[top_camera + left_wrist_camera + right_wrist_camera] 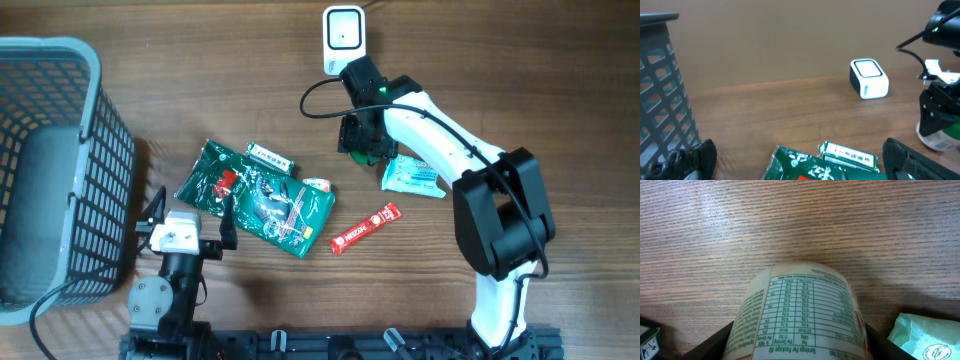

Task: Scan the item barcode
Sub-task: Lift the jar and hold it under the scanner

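Overhead, the right gripper (365, 135) sits upper middle of the frame, just below the white scanner (343, 38), and it hides nearly all of its load. Right wrist view tells it: jaws clamped on either side of a round container (800, 315), nutrition table facing the lens, small print too blurred to read, its near end cut off by the frame's bottom edge. Left gripper (192, 213), lower left, jaws spread wide and empty beside the green packet (255, 198), which is cropped in the left wrist view.
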